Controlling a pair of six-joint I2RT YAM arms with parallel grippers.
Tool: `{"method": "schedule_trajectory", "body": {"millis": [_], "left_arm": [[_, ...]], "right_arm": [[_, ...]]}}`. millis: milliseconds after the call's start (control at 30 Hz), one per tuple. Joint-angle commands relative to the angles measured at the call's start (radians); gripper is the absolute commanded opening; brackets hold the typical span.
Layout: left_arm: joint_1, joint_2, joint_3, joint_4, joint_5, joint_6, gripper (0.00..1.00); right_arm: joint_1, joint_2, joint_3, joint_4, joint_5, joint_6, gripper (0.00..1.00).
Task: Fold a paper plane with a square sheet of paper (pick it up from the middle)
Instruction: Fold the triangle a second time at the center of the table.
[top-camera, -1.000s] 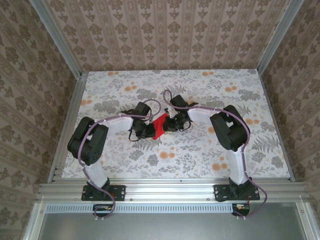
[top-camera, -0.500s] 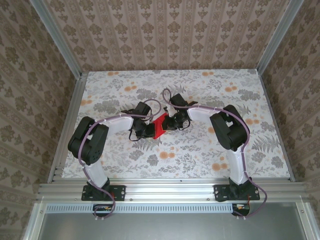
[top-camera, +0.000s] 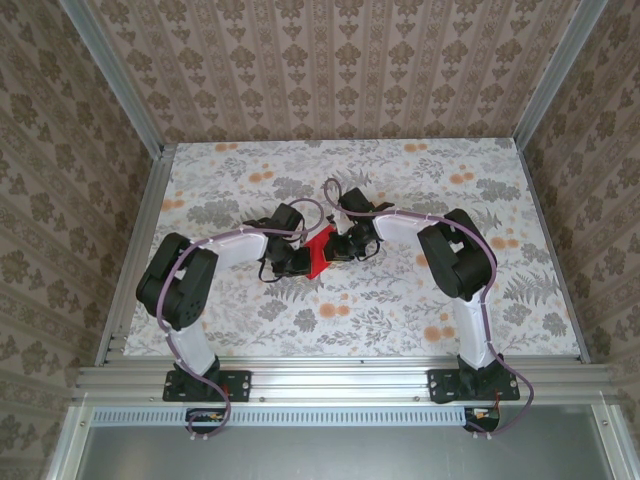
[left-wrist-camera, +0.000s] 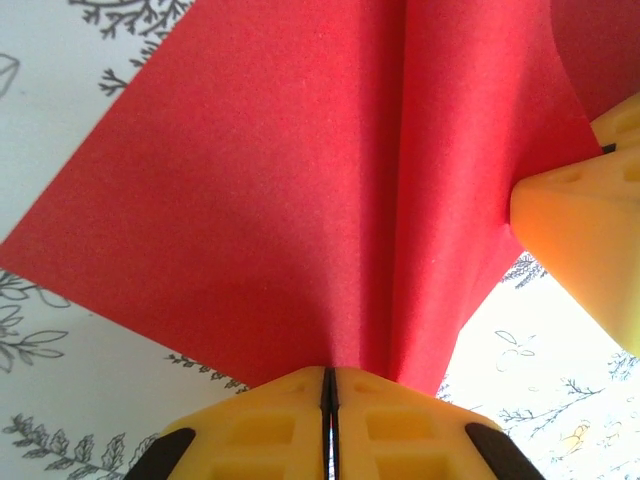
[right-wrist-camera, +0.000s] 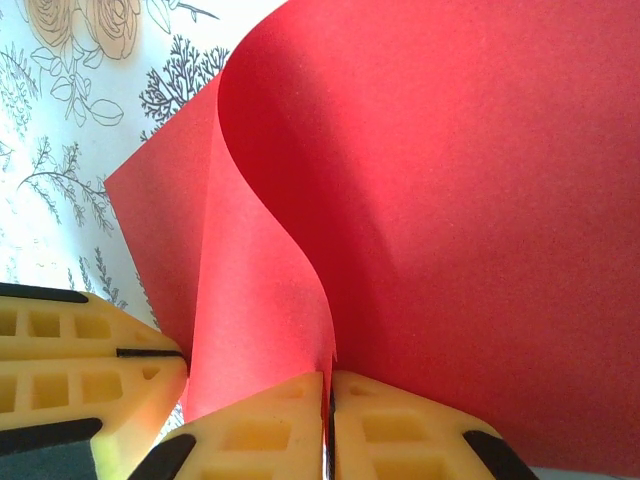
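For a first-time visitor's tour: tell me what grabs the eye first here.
The red sheet of paper stands out at the middle of the floral table, pinched between both arms. Up close, the left gripper and right gripper are each shut on it, the sheet curling between them.

Left arm and right arm bend inward, jaws closed.

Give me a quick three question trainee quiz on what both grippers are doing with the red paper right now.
1. True or false: the left gripper is open.
2. The right gripper is shut on: A the red sheet, B a pen, C nothing?
3. Fill in: beside the right gripper the red sheet is ___ (flat or curved).
Key: 1 false; 2 A; 3 curved.
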Motion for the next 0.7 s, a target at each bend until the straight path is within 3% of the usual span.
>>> {"method": "schedule_trajectory", "body": {"millis": [0,367,667], "left_arm": [[-0.006,-0.064,0.033,-0.015,-0.026,-0.005,0.12],[-0.002,-0.05,0.022,0.099,0.057,-0.043,0.18],[-0.003,0.016,0.033,0.086,0.049,-0.039,0.19]], "right_arm": [[0.007,0.025,0.014,-0.059,0.034,-0.03,0.1],[0.006,0.026,0.011,-0.066,0.044,-0.036,0.1],[0.007,0.028,0.01,-0.064,0.043,-0.034,0.1]]}}
